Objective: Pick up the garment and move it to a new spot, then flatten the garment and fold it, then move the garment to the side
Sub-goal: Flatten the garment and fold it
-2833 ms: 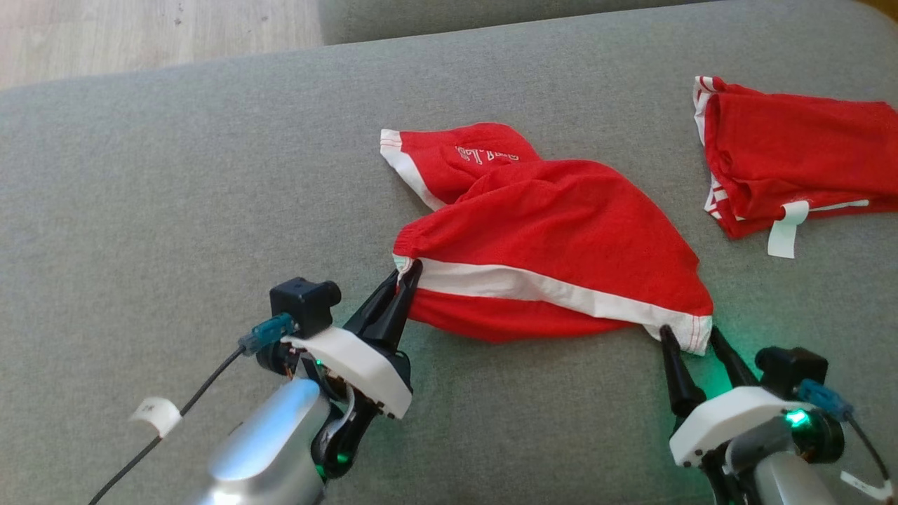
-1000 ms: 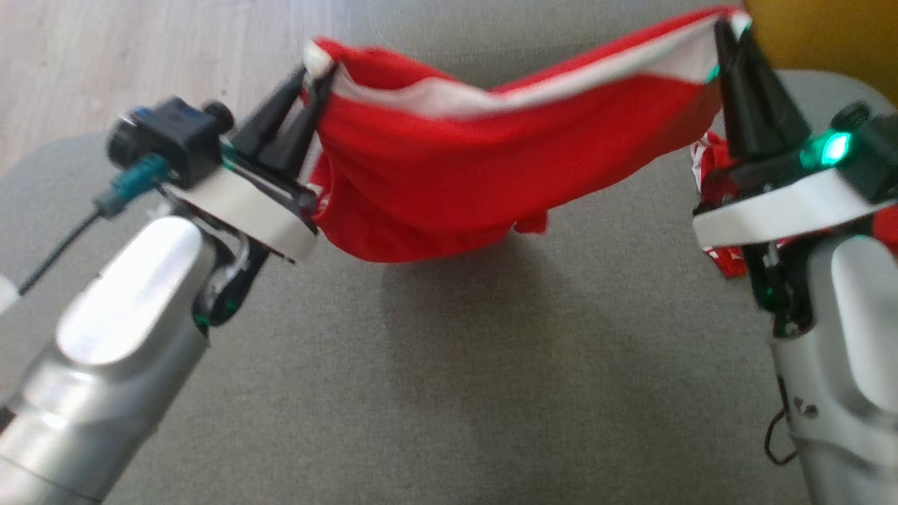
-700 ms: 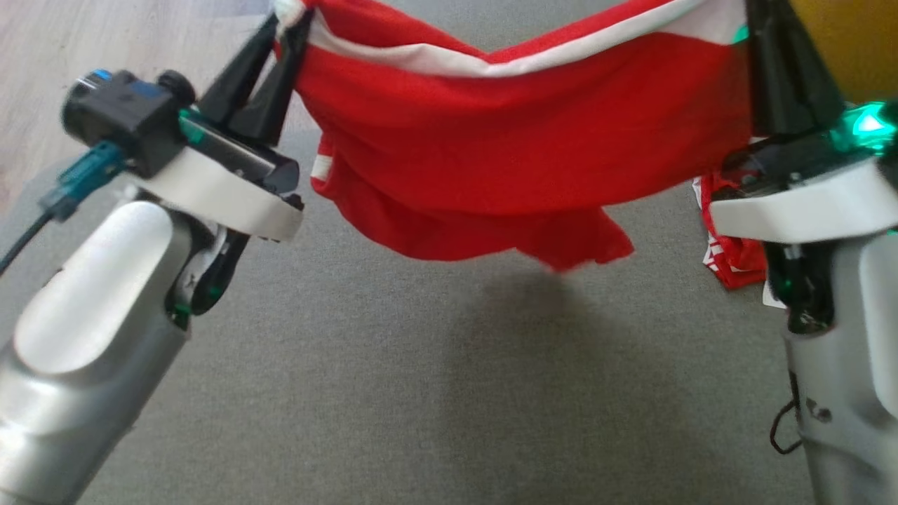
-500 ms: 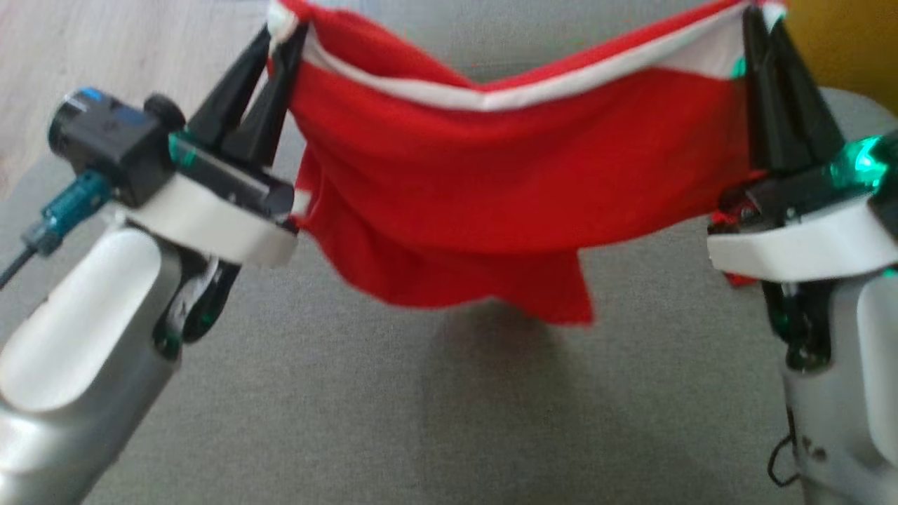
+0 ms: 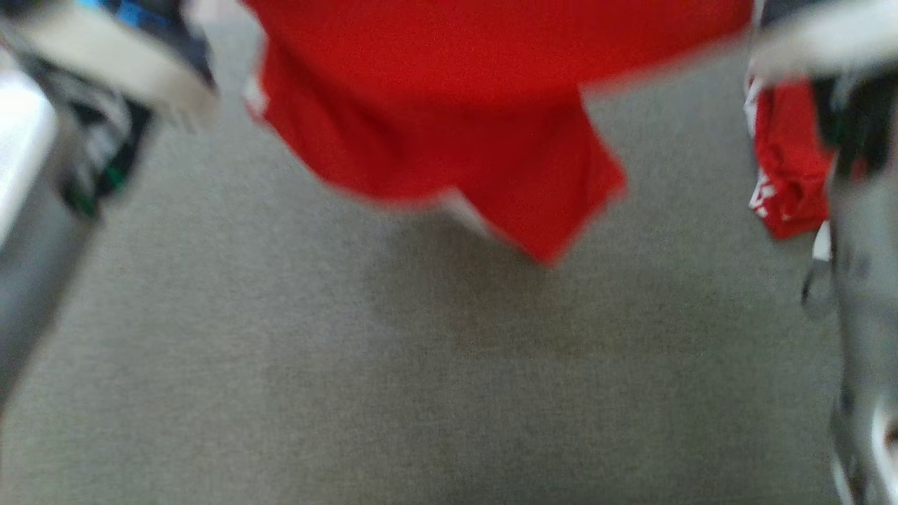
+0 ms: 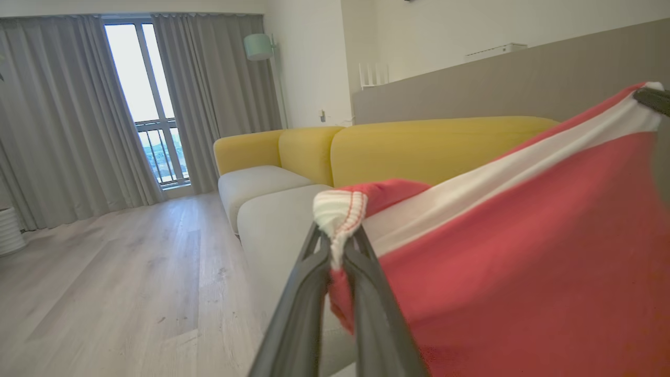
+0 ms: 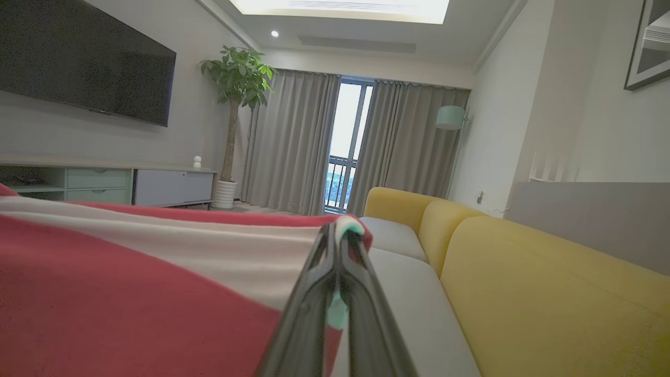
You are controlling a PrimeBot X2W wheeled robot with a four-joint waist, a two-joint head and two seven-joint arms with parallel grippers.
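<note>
Garment [image 5: 456,105] hanging above grey sofa seat [image 5: 280,365]; left gripper [image 6: 337,242] jaws and right gripper [image 7: 339,233] jaws both clamping opposite waistband corners, likely spreading cloth for laying flat.

At my left gripper [image 6: 337,248], whose fingers are dark grey, the garment [image 6: 523,262] is red with a broad white band, and its hem is white ribbing flecked with red. At my right gripper [image 7: 337,235], equally dark, a mint-green scrap shows between the fingers. Ahead of both, the sofa back [image 7: 523,272] is mustard yellow. Below, the cushion [image 5: 351,351] is plain grey, and a second cloth [image 5: 789,168] by my right arm is red with white trim.
</note>
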